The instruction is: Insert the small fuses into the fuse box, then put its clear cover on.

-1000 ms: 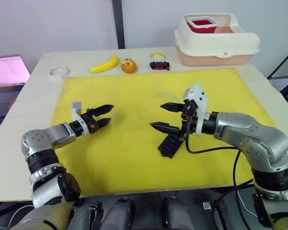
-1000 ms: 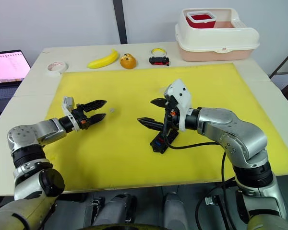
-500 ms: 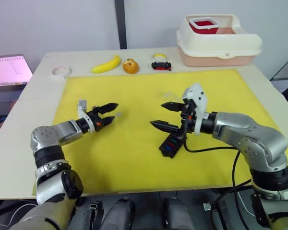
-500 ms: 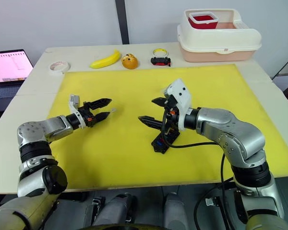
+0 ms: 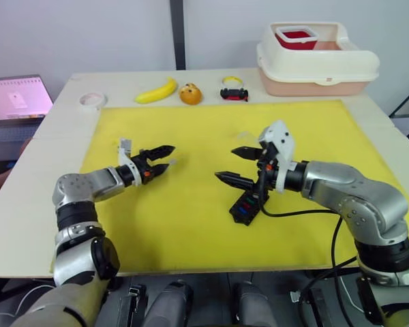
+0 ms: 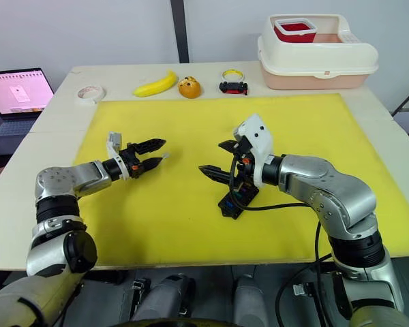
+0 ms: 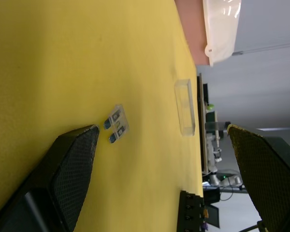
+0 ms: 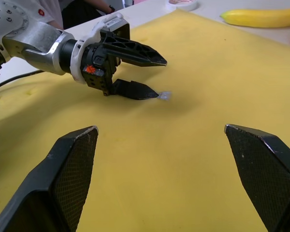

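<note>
a yellow mat point(image 5: 191, 225) covers the table. the left gripper point(image 6: 152, 153), jaws spread, sits just beside 1 small clear fuse point(image 7: 116, 125). the right gripper point(image 5: 240, 165), jaws spread wide, hovers over the black fuse box point(image 5: 246, 206). the clear cover point(image 7: 185, 107) lies farther back on the mat.

No text, label, brand or number can be read anywhere; the laptop point(image 6: 17, 92) screen beside the worktop point(image 6: 211, 71) shows a pink page with small dark marks, too small to make out.
</note>
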{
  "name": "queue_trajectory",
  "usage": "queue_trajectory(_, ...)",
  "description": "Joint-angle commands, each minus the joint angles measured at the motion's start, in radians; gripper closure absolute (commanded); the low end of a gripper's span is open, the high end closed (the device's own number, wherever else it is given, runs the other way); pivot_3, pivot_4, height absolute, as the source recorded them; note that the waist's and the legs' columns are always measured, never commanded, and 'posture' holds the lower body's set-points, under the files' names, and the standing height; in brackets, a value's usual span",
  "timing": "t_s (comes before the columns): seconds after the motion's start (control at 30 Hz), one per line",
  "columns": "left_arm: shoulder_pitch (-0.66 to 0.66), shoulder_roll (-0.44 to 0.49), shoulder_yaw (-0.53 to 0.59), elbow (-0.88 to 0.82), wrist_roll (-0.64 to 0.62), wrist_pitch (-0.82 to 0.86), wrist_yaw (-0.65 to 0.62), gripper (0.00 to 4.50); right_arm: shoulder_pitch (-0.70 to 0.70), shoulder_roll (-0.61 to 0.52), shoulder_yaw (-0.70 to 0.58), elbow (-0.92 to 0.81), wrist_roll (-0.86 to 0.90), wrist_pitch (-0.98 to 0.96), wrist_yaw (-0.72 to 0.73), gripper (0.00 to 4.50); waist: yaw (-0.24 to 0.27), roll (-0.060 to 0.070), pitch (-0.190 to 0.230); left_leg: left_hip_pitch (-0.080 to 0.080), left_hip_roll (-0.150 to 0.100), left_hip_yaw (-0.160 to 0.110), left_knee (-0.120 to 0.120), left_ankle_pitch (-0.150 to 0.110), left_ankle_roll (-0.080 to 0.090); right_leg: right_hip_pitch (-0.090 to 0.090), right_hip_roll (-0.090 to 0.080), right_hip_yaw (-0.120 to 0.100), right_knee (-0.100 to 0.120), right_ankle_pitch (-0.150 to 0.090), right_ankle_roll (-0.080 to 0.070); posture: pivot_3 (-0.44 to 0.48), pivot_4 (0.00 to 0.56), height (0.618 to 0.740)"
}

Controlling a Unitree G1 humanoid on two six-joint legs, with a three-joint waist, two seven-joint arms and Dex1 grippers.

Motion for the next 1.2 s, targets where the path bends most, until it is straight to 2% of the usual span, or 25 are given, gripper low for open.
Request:
queue_trajectory(0.03, -0.024, -0.028, -0.057, 0.050, 0.028, -0.017, -0.016, 0.00, -0.002, 0.000, -0.027, -0.037, 0.005, -0.002, -0.006, 0.06, 0.002, 0.000, 0.000, 0.000, 0.000, 0.000, 0.000, 0.000, 0.000, 0.000, 0.000, 0.000, 0.000, 0.000, 0.000, 0.000, 0.150, 0.740)
queue_trajectory(0.6, -0.063, -0.029, -0.077, 0.131, 0.087, -0.083, -0.025, 0.00, 0.010, -0.013, -0.044, -0.051, 0.004, 0.015, -0.029, 0.06, 0.003, 0.000, 0.000, 0.000, -0.001, -0.001, 0.000, 0.000, 0.000, 0.001, 0.000, -0.001, 0.000, 0.000, 0.000, 0.000, 0.150, 0.740)
queue_trajectory(0.7, -0.056, -0.027, -0.080, 0.128, 0.099, -0.090, -0.014, 0.89, 0.011, -0.016, -0.044, -0.050, 0.002, 0.015, -0.030, 0.00, 0.001, 0.000, 0.000, 0.000, -0.001, -0.001, 0.000, 0.000, 0.000, 0.001, 0.000, -0.001, 0.000, 0.000, 0.000, 0.000, 0.150, 0.740)
queue_trajectory(0.93, -0.035, -0.018, -0.079, 0.118, 0.117, -0.105, -0.001, 4.28, 0.008, -0.017, -0.042, -0.046, 0.004, 0.014, -0.034, 0.00, -0.005, 0.000, 0.000, 0.000, 0.000, -0.001, 0.000, 0.000, 0.000, 0.000, 0.000, -0.001, 0.000, 0.000, 0.001, 0.000, 0.150, 0.740)
queue_trajectory(0.97, -0.032, -0.015, -0.076, 0.117, 0.117, -0.103, -0.002, 4.45, 0.008, -0.018, -0.042, -0.046, 0.004, 0.014, -0.034, 0.00, -0.006, 0.000, 0.000, 0.000, 0.000, -0.001, 0.000, 0.000, 0.000, 0.000, 0.000, -0.001, 0.000, 0.000, 0.001, 0.000, 0.150, 0.740)
queue_trajectory(1.2, -0.039, 0.023, -0.057, 0.093, 0.095, -0.074, -0.014, 4.45, 0.000, -0.024, -0.050, -0.042, 0.012, 0.020, -0.029, 0.00, -0.013, 0.000, 0.000, 0.000, 0.001, 0.000, -0.001, 0.000, 0.000, -0.001, 0.000, 0.000, 0.000, 0.000, 0.001, 0.000, 0.150, 0.740)
